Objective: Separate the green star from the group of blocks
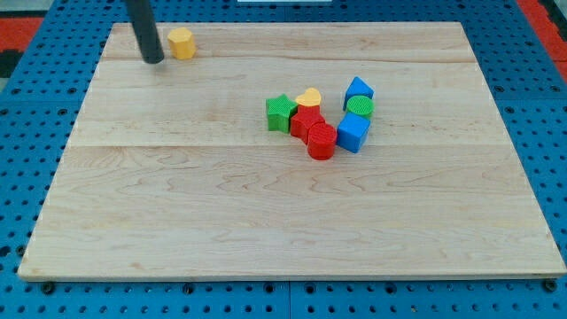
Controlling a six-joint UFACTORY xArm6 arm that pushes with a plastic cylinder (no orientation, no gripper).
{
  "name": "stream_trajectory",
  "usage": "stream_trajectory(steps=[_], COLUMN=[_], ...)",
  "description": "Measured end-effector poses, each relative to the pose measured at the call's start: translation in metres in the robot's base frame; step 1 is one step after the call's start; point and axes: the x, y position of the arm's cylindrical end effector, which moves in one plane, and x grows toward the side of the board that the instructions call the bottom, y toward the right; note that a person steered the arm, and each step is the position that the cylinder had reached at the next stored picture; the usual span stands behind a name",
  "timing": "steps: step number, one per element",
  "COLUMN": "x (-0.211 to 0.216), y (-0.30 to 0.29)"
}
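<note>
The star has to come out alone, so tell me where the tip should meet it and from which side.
Push on the green star at its right face, in the notch by the yellow heart and red block, driving toward the view's left. My tip sits far upper-left beside the yellow block, so circle round first.

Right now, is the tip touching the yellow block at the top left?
Apart. The camera view shows a strip of bare board between my tip and the yellow block, which sits to its right.
</note>
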Motion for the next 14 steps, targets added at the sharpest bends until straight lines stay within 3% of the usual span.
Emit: stream_trajectory(steps=[2, 8, 10, 11, 14], x=[0.008, -0.032, 0.059, 0.062, 0.096], y=[0.046, 0.180, 0.292, 0.290, 0.203])
